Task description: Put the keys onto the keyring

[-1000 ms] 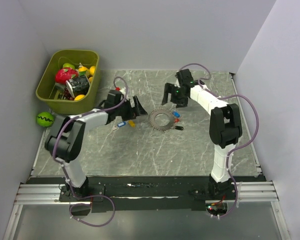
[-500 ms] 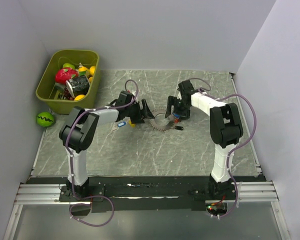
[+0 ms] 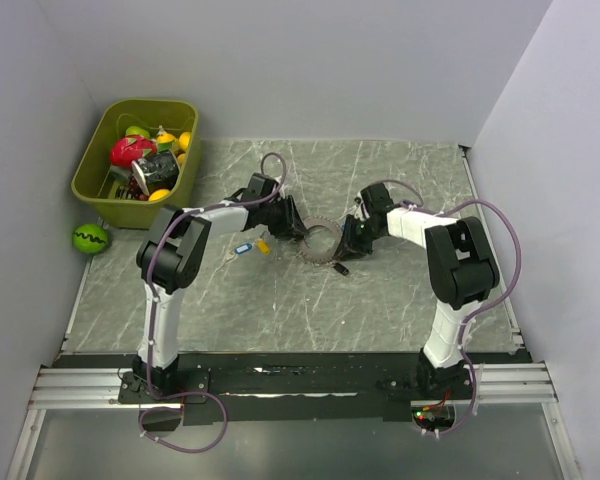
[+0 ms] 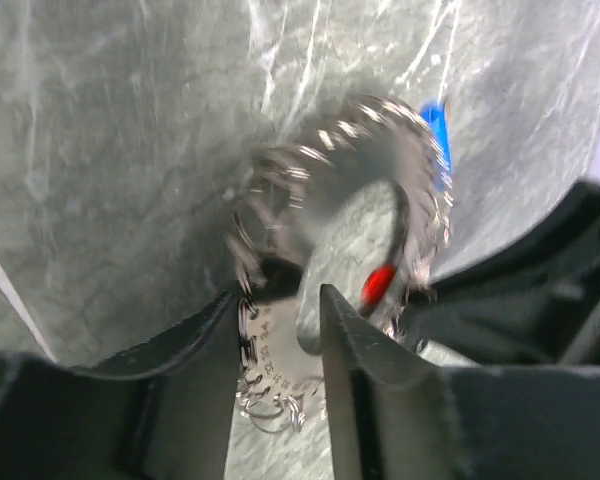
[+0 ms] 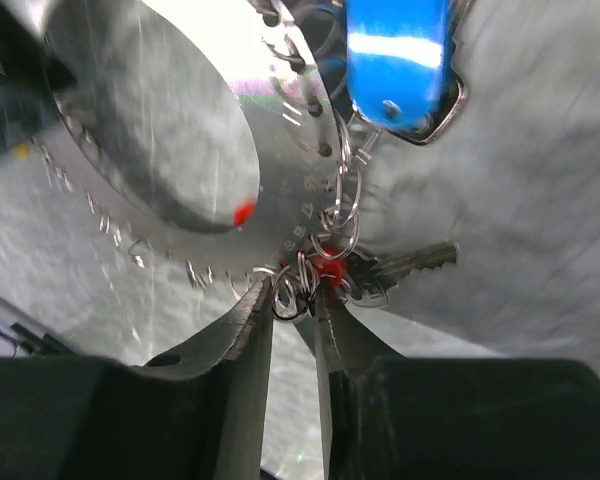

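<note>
The keyring (image 3: 320, 243) sits mid-table (image 3: 380, 300), with a blue-tagged key (image 5: 398, 60) and a silver key (image 5: 405, 265) at its rim. The left gripper (image 4: 280, 297) clamps its band on one side. The right gripper (image 5: 293, 295) pinches the small loops on the opposite edge.

Keyring (image 3: 318, 257) mid-table. Left gripper (image 3: 292, 228) at its 10 o'clock rim, right gripper (image 3: 349, 238) at 5. Blue-tagged key (image 3: 243, 248) apart, 9 o'clock.
</note>
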`<state>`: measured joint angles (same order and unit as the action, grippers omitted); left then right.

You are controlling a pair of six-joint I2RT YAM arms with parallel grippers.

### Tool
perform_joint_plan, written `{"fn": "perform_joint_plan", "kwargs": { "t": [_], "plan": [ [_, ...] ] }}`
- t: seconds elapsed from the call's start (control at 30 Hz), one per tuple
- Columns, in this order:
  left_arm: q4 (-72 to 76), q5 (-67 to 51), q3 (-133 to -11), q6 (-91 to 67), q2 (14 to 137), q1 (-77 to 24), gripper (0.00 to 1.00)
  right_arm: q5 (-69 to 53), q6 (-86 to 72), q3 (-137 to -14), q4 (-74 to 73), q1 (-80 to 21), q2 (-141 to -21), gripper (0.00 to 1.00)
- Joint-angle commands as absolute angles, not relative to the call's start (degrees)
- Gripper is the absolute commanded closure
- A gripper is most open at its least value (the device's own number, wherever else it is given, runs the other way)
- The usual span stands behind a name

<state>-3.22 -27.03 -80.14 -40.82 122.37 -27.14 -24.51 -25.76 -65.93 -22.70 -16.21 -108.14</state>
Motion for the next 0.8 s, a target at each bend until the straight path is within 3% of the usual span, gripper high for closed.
{"fn": "perform_joint_plan", "kwargs": {
  "t": [0.0,0.13,0.27,0.3,0.37,0.4,0.43,0.53,0.6,0.77],
  "plan": [
    [-7.2,-28.7,-86.6,-38.6,124.6,-27.7,0.63,-26.4,-27.9,-60.8,-20.9,-19.2,-105.3,0.76],
    [-8.3,-30.1,-90.6,-37.2,125.9,-28.0,0.66,-28.3,-28.7,-58.6,-19.8,-21.1,-102.4,0.76],
    [-11.2,-27.9,-93.0,-34.7,125.7,-28.9,0.59,-29.3,-29.8,-56.6,-18.5,-22.7,-99.2,0.76],
    [-11.2,-26.6,-92.7,-34.0,124.7,-29.0,0.58,-29.3,-30.0,-56.2,-18.2,-23.1,-98.4,0.73],
    [-11.5,-23.6,-92.3,-33.7,123.6,-29.0,0.44,-29.5,-30.2,-55.6,-17.6,-23.1,-96.4,0.68],
    [-12.6,-22.4,-92.4,-33.0,122.2,-28.9,0.39,-29.6,-30.2,-55.5,-17.8,-23.3,-95.7,0.56],
    [-12.7,-21.5,-91.9,-32.6,121.3,-29.0,0.30,-29.5,-30.2,-55.5,-17.9,-23.3,-94.4,0.52],
    [-11.5,-17.9,-88.6,-31.6,117.0,-29.0,0.18,-28.3,-29.6,-54.8,-17.1,-23.4,-91.6,0.35],
    [-11.1,-16.1,-86.8,-31.1,113.6,-28.8,0.16,-26.7,-29.1,-54.8,-17.3,-23.5,-90.6,0.27],
    [-11.0,-13.7,-79.5,-30.8,106.4,-28.7,0.14,-23.4,-26.5,-58.0,-18.5,-23.5,-89.7,0.21]
  ]
}}
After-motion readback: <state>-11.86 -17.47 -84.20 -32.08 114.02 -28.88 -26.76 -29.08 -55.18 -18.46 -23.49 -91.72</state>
